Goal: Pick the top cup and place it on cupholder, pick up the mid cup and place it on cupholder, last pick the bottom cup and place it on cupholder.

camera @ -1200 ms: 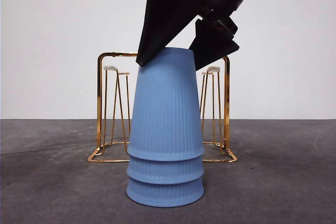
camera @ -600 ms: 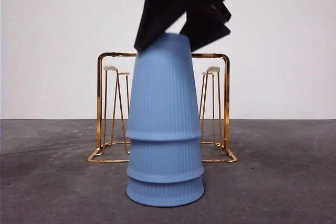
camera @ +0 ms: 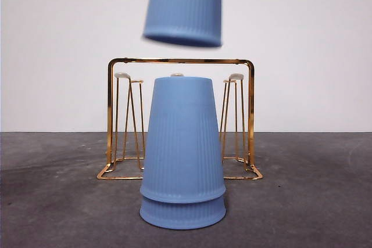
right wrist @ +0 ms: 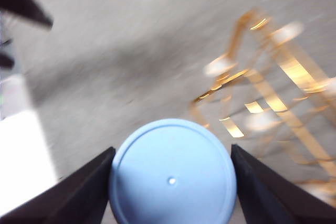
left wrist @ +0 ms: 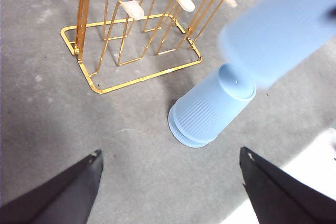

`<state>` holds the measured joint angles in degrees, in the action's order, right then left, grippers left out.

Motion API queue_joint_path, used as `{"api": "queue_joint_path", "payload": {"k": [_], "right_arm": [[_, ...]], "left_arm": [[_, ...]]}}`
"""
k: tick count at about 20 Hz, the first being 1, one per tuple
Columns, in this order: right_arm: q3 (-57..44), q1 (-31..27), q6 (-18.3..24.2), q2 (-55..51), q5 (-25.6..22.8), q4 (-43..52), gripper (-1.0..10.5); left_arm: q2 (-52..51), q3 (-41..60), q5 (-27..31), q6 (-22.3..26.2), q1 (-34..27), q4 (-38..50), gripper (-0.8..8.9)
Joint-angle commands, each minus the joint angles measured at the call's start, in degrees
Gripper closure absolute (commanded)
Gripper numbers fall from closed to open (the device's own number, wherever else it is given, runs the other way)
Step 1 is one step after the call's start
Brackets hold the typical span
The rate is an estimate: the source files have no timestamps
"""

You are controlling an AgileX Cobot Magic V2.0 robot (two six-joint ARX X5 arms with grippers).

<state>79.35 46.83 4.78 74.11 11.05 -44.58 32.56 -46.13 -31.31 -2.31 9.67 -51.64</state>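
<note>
1. Right gripper (right wrist: 172, 182): both black jaws pressed against opposite sides of the top cup (camera: 183, 5), clamped on its closed base end. The wrist view is motion-blurred, so the exact contact line is not clear.
2. Top cup: held upside down in the air, rim downward, fully clear of the stack beneath it. In the front view it hangs above the arched frame; in the left wrist view it shows as a blurred blue shape (left wrist: 283, 30) over the stack.
3. Remaining stack: mid cup (camera: 183, 137) nested over the bottom cup (camera: 182, 213), both inverted on the grey table (camera: 52, 201), directly below the right gripper.
4. Cupholder (camera: 110, 114): gold wire rack standing on the table just behind the stack, beyond the held cup; its white-tipped pegs carry no cup.
5. Left gripper (left wrist: 170, 182): jaws spread wide with nothing between them, raised above the table, the stack and rack lying ahead of it.
</note>
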Motion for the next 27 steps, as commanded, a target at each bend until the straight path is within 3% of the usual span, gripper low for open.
{"api": "queue_joint_path", "payload": {"k": [1,7,10,17,27], "right_arm": [[2.1,-0.9,1.3,-0.6,-4.8,-0.5,7.3],[2.1,-10.4,1.1,0.8,-5.0,0.8,7.3],[2.1,-13.5,0.4,2.9,-1.3,2.0,7.3],[1.7,-16.3,0.4,11.0,0.8,2.9,7.2],[-11.8,-16.7,-2.9,12.4,1.0,17.2,7.2]], "left_arm": [[0.3,-1.1,-0.3,0.2,0.2,0.4,4.08],[0.3,-1.1,-0.3,0.2,0.2,0.4,4.08],[0.3,-1.1,-0.3,0.2,0.2,0.4,4.08],[0.3,-1.1,-0.3,0.2,0.2,0.4,4.08],[0.3,-1.1,-0.3,0.2,0.2,0.4,4.08]]}}
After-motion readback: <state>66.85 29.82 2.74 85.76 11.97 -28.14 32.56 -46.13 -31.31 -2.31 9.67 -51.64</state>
